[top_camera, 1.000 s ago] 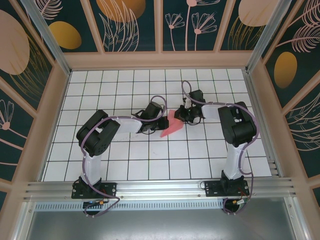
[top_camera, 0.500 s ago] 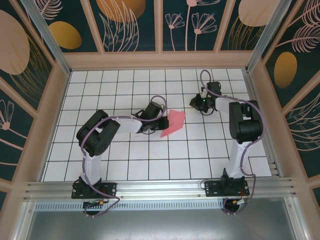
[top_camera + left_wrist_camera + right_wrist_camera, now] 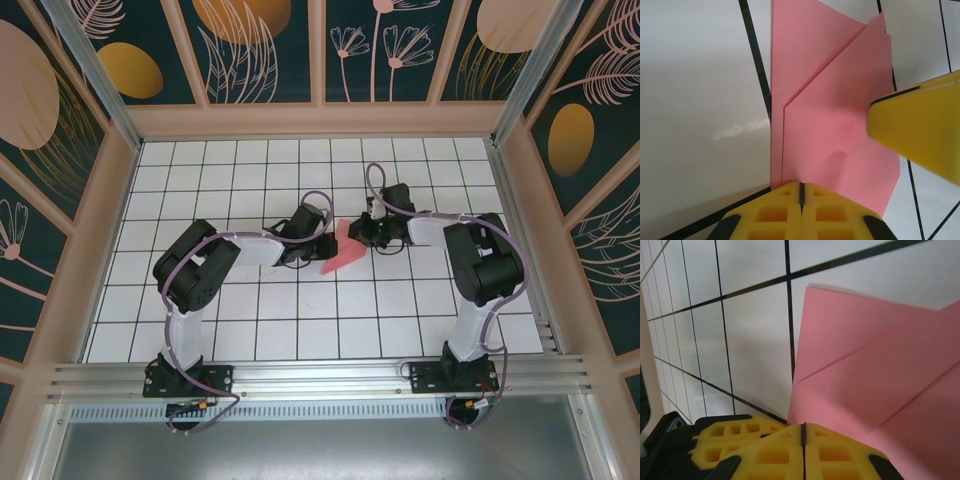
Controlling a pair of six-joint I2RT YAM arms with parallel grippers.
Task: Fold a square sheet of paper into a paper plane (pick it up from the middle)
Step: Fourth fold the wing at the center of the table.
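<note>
Pink square sheet of paper point(image 3: 342, 253) — part-folded, creased — pinched by left gripper point(image 3: 801, 189), right gripper point(image 3: 803, 430) above it

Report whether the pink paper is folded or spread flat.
Folded: the pink paper shows overlapping layers and diagonal creases in both wrist views.

No words to be read

No letter, number, label or sign can be made out anywhere. Only plain colour is seen on the folded pink sheet of paper point(image 3: 840, 115). Only black lines are drawn on the white board point(image 3: 250, 330). Only flowers, leaves and plain ovals are painted on the dark walls point(image 3: 260, 50).
</note>
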